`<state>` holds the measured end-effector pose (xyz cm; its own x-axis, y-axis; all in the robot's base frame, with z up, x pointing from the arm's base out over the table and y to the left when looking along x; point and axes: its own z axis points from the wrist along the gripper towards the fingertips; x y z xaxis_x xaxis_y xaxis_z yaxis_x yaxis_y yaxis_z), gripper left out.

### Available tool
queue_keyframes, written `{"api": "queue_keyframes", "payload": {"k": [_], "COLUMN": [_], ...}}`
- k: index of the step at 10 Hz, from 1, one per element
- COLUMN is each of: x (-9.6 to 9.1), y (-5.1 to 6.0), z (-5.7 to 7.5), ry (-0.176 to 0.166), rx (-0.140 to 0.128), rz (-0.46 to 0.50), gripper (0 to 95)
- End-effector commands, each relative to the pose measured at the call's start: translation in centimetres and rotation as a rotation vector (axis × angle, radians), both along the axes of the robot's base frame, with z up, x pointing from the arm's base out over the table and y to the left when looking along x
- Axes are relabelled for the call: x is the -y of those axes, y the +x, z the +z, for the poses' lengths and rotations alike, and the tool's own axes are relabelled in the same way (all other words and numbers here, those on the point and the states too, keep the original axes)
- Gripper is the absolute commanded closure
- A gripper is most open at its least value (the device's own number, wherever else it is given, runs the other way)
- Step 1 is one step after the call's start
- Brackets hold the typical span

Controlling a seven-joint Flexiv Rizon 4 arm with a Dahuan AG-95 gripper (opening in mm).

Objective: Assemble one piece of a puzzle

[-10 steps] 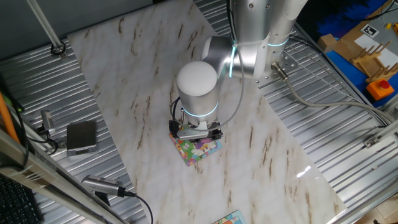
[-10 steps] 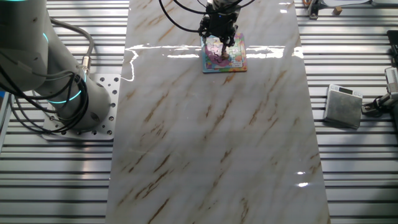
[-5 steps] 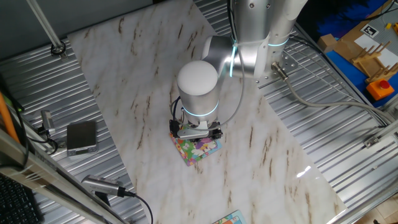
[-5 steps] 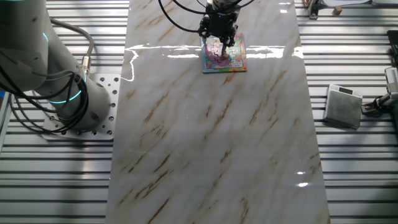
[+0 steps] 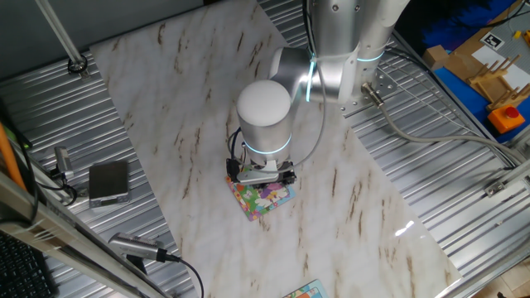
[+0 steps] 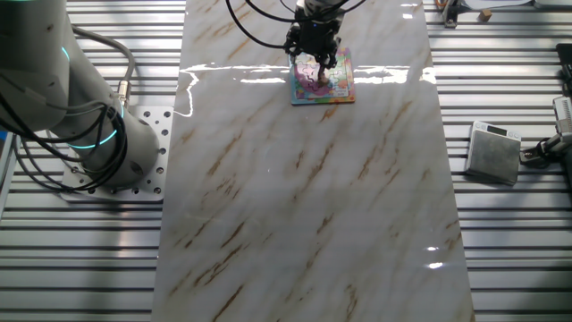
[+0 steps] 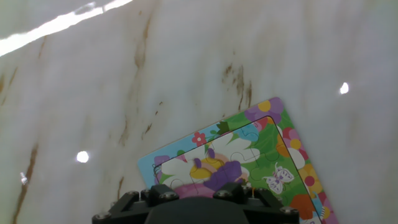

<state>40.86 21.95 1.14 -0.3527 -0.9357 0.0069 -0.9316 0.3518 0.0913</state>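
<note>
Poised low over the puzzle (image 6: 322, 78) near top centre of the marble surface (image 6: 304, 206), fingers (image 6: 319, 64) hidden, grip impossible to tell.

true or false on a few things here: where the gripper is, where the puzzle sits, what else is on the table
1. The gripper is right over the puzzle. True.
2. The puzzle lies on the bare ribbed metal. False: it lies on the marble-patterned sheet.
3. A small grey box sits on the ribbed metal, off the marble sheet. True.
4. The puzzle's border is plain black. False: the hand view shows a green, blue and yellow border with flowers.
5. The piece can be clearly seen lying apart from the puzzle on the sheet. False: no loose piece shows on the sheet.
</note>
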Motion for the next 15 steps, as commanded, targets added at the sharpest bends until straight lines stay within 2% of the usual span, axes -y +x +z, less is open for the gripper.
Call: {"api": "queue_keyframes", "payload": {"k": [1, 6, 9, 15], "x": [0.0, 0.0, 0.6, 1.3], "y": [0.0, 0.0, -0.1, 0.0], "z": [0.1, 0.8, 1.1, 0.8], "ry": [0.005, 0.010, 0.008, 0.009], "rx": [-0.001, -0.008, -0.007, -0.003], "rz": [-0.001, -0.003, 0.004, 0.012], "gripper": [38.0, 38.0, 38.0, 38.0]}}
